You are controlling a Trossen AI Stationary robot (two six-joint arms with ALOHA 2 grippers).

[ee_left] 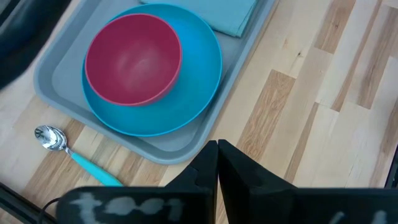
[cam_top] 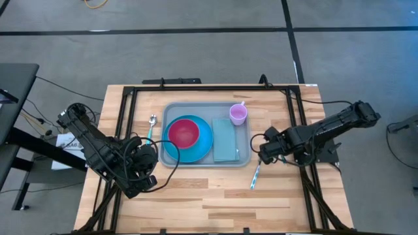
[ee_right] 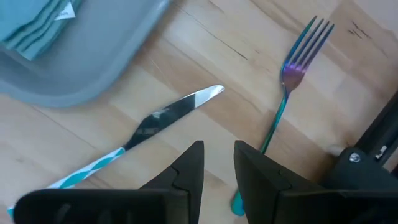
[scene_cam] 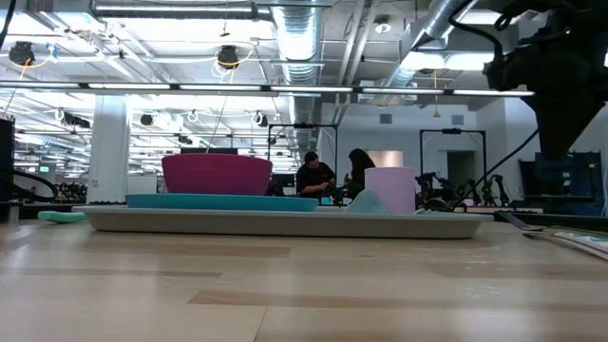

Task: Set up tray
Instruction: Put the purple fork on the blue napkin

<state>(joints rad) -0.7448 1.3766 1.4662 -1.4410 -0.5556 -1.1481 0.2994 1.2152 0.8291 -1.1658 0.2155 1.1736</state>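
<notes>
The right gripper (cam_top: 263, 151) hung just off the right edge of the tray, its two dark fingers (ee_right: 186, 171) parted by a narrow gap and holding nothing. Below it on the wooden table (cam_top: 215, 196) lay a knife (ee_right: 146, 130) with a teal-and-white patterned handle, and beside that a fork (ee_right: 287, 87) with an iridescent purple head and teal handle; both were outside the tray. The left gripper (cam_top: 151, 181) waited near the tray's front left corner, its fingers (ee_left: 208, 168) pressed together and empty. The tray (cam_top: 171, 111) was a large, flat, grey-blue rectangle with rounded corners and a low raised rim, lying at the middle of the table toward its far side. On it sat a round bright-blue plate (cam_top: 204, 142) with a magenta bowl (cam_top: 184, 132) on top, a folded pale-teal napkin (cam_top: 225, 140) to the plate's right, and a lilac cup (cam_top: 238, 114) at the far right corner. A spoon (cam_top: 151, 124) with a teal handle lay on the wood just beside the tray's left edge. No readable writing showed on the tray or dishes. In the low view, two people (scene_cam: 332, 176) were in the room beyond.
</notes>
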